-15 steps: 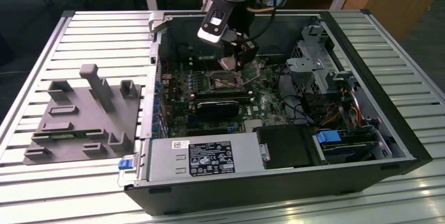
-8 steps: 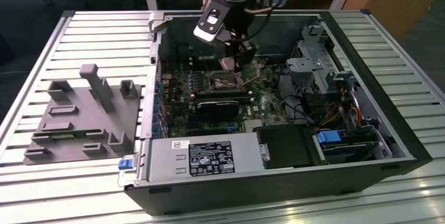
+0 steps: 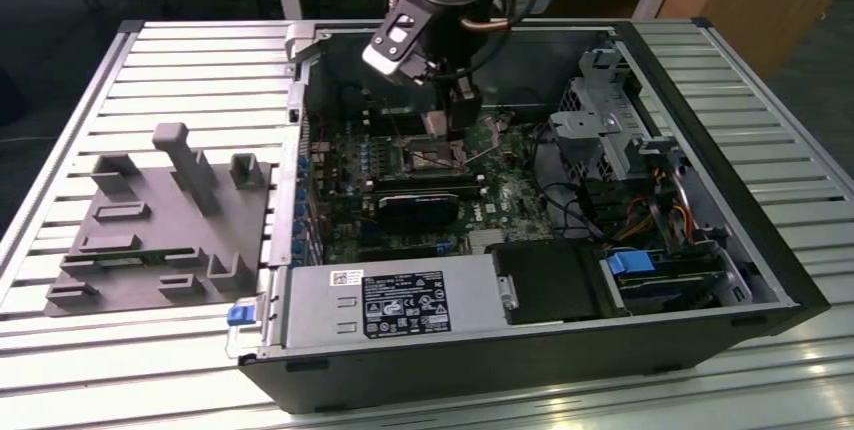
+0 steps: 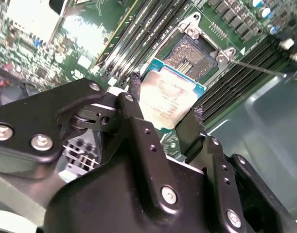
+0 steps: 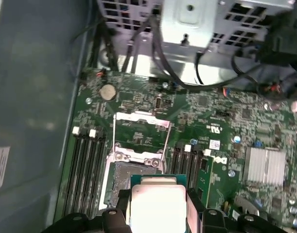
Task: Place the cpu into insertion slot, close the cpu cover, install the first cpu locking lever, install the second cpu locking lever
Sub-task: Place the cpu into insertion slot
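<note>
My gripper (image 3: 454, 133) reaches down into the open computer case and is shut on the cpu (image 4: 170, 97), a flat square chip with a silvery-tan top and green edge. In both wrist views the black fingers (image 4: 137, 99) press on two opposite sides of the chip. The cpu (image 5: 157, 204) hangs a little above and partly over the insertion slot (image 5: 125, 178), whose dark contact field shows beside it. The cpu cover (image 5: 141, 132) is swung open and stands up at the slot's far end. The insertion slot (image 3: 434, 158) sits near the middle of the motherboard, just below the gripper. A thin metal lever (image 4: 257, 66) sticks out from the slot's corner.
Long black memory slots (image 5: 85, 165) flank the socket. A metal drive cage (image 3: 607, 130) and cables fill the case at the exterior view's right; the power supply (image 3: 387, 300) is at the front. A grey fixture block (image 3: 160, 220) lies on the slatted table at the exterior view's left.
</note>
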You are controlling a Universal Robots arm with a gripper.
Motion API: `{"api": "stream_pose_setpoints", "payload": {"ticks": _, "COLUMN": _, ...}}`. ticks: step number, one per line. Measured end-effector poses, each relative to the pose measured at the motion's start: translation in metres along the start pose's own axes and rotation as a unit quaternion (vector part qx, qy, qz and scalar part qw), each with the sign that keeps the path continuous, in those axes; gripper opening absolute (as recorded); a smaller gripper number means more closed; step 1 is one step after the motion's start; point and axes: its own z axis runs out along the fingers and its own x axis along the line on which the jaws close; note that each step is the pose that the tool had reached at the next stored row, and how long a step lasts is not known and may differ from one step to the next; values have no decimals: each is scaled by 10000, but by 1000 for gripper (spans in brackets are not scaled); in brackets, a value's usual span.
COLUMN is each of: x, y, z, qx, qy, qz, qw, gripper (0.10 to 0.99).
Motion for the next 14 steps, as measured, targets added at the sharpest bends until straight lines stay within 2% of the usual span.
{"api": "stream_pose_setpoints", "payload": {"ticks": 6, "x": 0, "y": -4, "z": 19, "qx": -4, "qy": -42, "qz": 507, "qw": 9987, "gripper": 537}}
{"api": "stream_pose_setpoints", "payload": {"ticks": 14, "x": 28, "y": -25, "z": 105, "qx": -4, "qy": -46, "qz": 552, "qw": 9985, "gripper": 537}}
